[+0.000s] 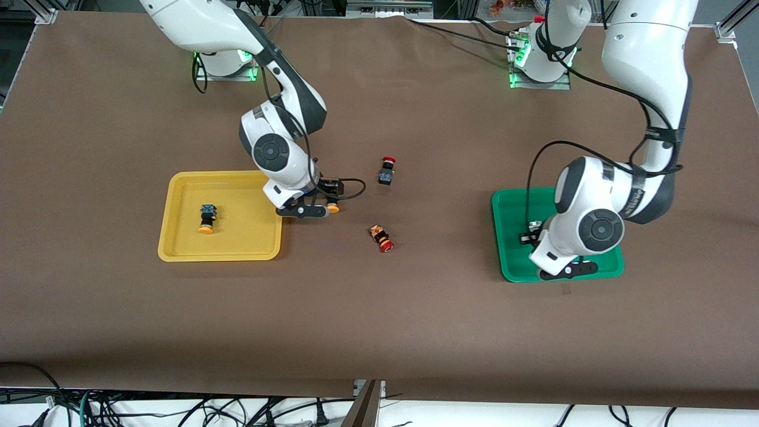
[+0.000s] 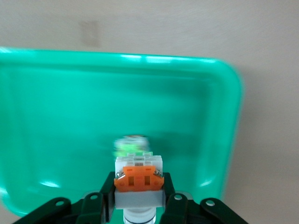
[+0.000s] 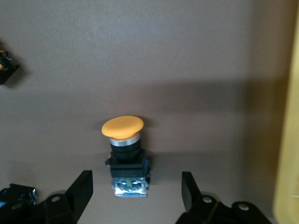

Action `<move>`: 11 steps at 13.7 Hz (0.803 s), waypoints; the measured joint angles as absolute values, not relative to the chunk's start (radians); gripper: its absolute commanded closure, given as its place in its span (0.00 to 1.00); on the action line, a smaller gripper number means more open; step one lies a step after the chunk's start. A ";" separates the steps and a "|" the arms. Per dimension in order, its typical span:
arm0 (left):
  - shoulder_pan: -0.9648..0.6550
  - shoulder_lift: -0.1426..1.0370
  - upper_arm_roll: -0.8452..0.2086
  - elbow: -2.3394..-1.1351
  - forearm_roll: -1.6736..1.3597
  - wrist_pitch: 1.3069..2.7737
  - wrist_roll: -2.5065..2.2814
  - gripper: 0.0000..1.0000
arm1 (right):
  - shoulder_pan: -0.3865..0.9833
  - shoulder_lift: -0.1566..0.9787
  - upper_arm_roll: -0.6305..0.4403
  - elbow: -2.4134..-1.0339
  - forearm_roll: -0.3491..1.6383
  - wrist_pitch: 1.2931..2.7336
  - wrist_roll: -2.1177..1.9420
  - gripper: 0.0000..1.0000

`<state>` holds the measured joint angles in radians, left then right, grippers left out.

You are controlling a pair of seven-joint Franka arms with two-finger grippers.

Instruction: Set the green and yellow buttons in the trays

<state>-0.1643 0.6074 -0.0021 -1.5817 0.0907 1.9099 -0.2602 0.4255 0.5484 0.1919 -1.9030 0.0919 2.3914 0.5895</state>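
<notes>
My left gripper hangs low over the green tray, shut on a white-grey button with an orange block. A second white-grey button with a green block lies in that tray and also shows in the front view. My right gripper is open, low at the table beside the yellow tray. A black button with an orange-yellow cap lies between its fingertips, untouched; it shows in the front view. Another yellow-capped button lies in the yellow tray.
Two black buttons with red mushroom caps lie mid-table: one farther from the front camera, one nearer. The yellow tray's rim runs close beside my right gripper. Brown mat covers the table.
</notes>
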 measured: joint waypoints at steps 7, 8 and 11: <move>-0.026 0.641 -0.015 -1.646 0.103 1.925 0.079 0.00 | 0.461 0.598 0.191 -1.939 0.092 2.512 0.624 0.68; -0.028 0.642 -0.020 -1.646 0.103 1.928 0.079 0.00 | 0.461 0.597 0.189 -1.939 0.092 2.512 0.623 0.82; -0.029 0.619 -0.027 -1.609 0.096 1.935 0.079 0.00 | 0.461 0.572 0.165 -1.930 0.090 2.465 0.617 0.88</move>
<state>-0.0294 0.6192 -0.0272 -1.6093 0.0964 1.9353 0.0795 0.4610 0.5716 0.1651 -1.9299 0.0902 2.4653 0.6174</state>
